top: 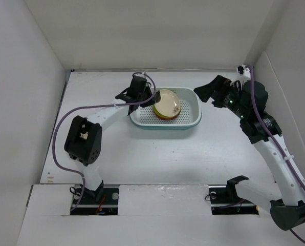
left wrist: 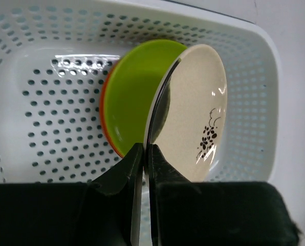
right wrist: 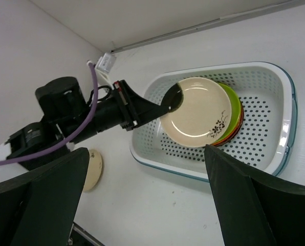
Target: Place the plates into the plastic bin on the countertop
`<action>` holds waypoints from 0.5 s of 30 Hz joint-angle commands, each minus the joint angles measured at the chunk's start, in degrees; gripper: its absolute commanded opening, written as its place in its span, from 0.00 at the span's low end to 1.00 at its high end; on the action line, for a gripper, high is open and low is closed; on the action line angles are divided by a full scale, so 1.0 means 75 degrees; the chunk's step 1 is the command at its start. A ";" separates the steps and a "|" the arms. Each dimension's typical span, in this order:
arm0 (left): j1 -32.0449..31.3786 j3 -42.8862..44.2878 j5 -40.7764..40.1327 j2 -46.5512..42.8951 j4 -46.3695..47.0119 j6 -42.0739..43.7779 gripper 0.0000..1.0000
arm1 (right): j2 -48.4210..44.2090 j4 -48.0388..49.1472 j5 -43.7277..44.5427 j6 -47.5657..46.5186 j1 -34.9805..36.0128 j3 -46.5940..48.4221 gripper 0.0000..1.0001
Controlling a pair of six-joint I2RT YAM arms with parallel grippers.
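Left wrist view: your left end effector (left wrist: 144,148) pinches the rim of a tan plate (left wrist: 193,113) at centre frame, over the green plate (left wrist: 129,97) inside the plastic bin (left wrist: 35,128); your right end effector (right wrist: 146,152) is spread wide.

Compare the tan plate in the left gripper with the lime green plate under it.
The tan plate carries a dark floral motif; the lime green plate is plain. The tan plate is pinched at its rim by the left gripper; the lime green plate rests free on an orange plate. Both are round and glossy.
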 commanded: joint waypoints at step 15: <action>0.0569 0.0718 0.1316 0.0633 0.1100 -0.0014 0.21 | -0.0309 0.0089 -0.0409 -0.0133 -0.0050 0.0103 1.00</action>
